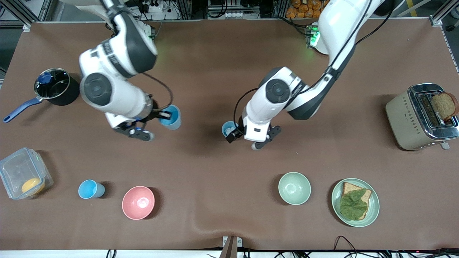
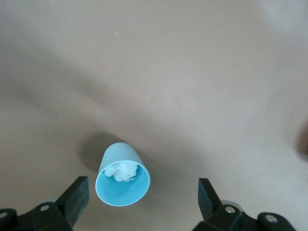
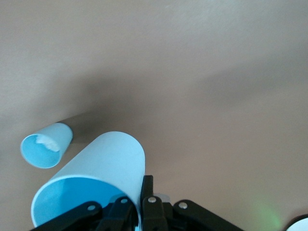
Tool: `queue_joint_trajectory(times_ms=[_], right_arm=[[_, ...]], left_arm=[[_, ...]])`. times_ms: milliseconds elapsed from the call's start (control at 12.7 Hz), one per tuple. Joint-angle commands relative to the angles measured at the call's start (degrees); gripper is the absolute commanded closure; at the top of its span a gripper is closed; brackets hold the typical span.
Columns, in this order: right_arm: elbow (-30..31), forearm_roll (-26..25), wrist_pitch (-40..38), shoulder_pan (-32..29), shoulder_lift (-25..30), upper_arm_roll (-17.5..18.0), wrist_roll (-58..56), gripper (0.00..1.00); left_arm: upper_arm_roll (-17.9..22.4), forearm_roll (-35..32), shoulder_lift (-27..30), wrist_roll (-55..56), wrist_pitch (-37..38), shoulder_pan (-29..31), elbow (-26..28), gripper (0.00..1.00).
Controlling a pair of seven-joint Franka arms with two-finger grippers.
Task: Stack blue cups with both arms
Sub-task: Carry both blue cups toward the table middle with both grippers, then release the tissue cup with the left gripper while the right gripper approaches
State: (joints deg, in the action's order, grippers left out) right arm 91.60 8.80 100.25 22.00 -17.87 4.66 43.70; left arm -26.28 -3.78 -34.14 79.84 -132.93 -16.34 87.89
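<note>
My right gripper (image 1: 165, 115) is shut on the rim of a pale blue cup (image 1: 172, 119), one finger inside and one outside (image 3: 147, 195), and holds it tilted above the table toward the right arm's end. That cup takes up the lower left of the right wrist view (image 3: 103, 166). A sky blue cup (image 1: 228, 128) with something white inside stands mid-table. It also shows in the left wrist view (image 2: 123, 176) and the right wrist view (image 3: 46, 144). My left gripper (image 1: 251, 139) is open above it, and the cup sits nearer one finger (image 2: 77, 196). A third blue cup (image 1: 91, 189) stands beside the pink bowl.
A black pot (image 1: 56, 87) with a blue handle, a clear box (image 1: 22, 176), a pink bowl (image 1: 138, 202), a pale green bowl (image 1: 294, 188), a plate (image 1: 373, 209) with bread and a leaf, and a toaster (image 1: 412, 118) stand round the table's edges.
</note>
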Motion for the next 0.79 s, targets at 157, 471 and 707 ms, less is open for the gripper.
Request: queue_joint_trajectory(times_ms=[157, 471, 707], right_arm=[[0.51, 2.79, 8.09, 5.75, -3.82, -0.53, 10.85, 1.00], [-3.09, 4.20, 13.82, 10.07, -10.85, -0.53, 19.20, 1.00], [-3.97, 4.56, 16.37, 12.01, -13.50, -0.53, 22.91, 1.00]], left_arm=[[0.18, -1.05, 4.87, 0.67, 1.79, 3.85, 1.67, 0.00], [0.09, -1.05, 6.98, -3.71, 4.34, 7.81, 1.67, 0.00], [0.00, -1.05, 8.30, -7.84, 6.63, 10.27, 1.67, 0.00]])
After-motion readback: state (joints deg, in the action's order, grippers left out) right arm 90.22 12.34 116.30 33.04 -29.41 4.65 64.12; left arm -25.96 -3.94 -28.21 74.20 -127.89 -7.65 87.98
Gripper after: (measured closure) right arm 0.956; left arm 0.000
